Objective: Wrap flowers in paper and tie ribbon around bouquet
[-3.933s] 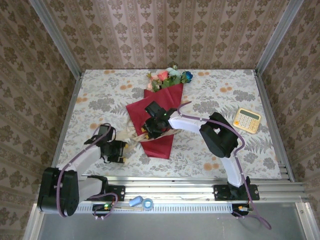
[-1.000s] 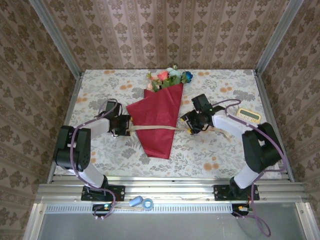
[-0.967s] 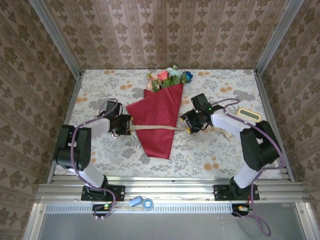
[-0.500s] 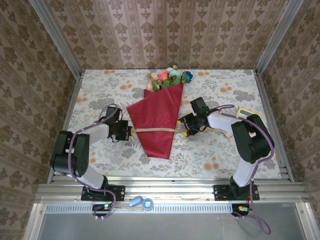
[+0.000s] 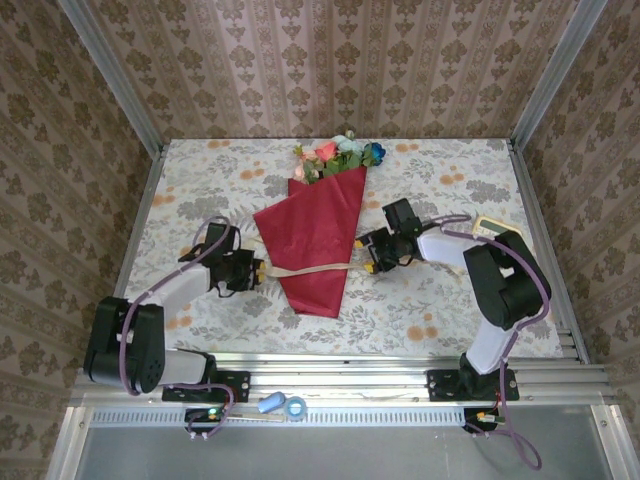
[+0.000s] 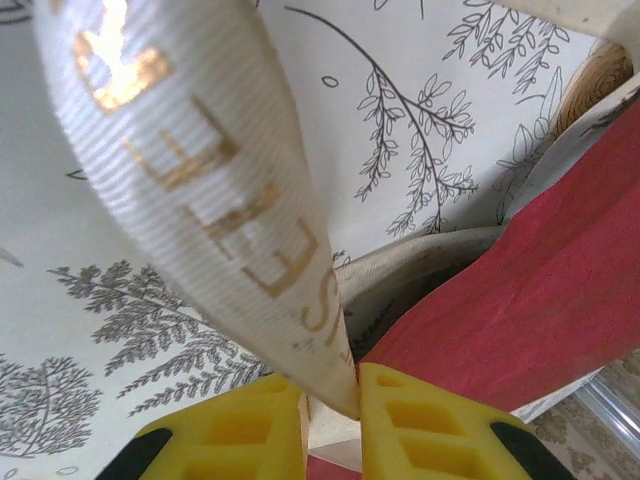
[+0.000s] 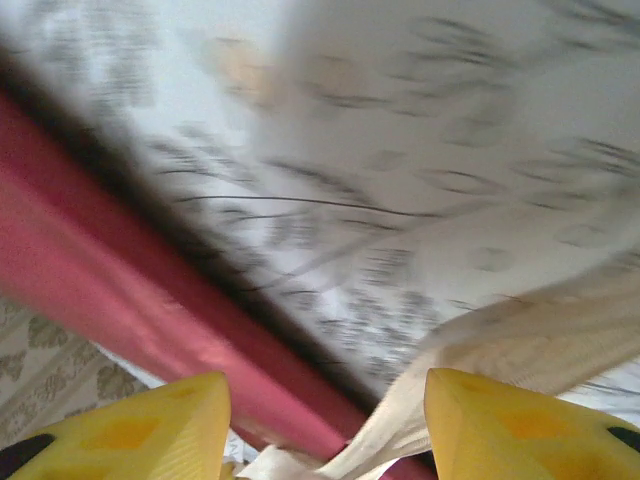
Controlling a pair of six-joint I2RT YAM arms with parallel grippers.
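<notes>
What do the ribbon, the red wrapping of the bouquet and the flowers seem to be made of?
The ribbon: apparently woven fabric, cream and matte, with fine ribs across it and shiny gold printed letters.
The red wrapping: probably thin paper, crimson and matte. It holds straight folded edges as a cone.
The flowers: too small to tell. The even, bright colours suggest artificial blooms, but that is uncertain.

What I see from my remote seat: floral tablecloth (image 5: 200, 190) over whole table, grey leaf + orange blossom print. Yellow calculator (image 5: 497, 226) at 3 o'clock, near right edge, partly hidden. Beige patterned wallpaper (image 5: 330, 70) on all three walls. Aluminium rail (image 5: 340, 378) at 6 o'clock. Just below it, small blue thing (image 5: 270, 403) beside pale blue ring (image 5: 296, 407), can't tell what either is.
</notes>
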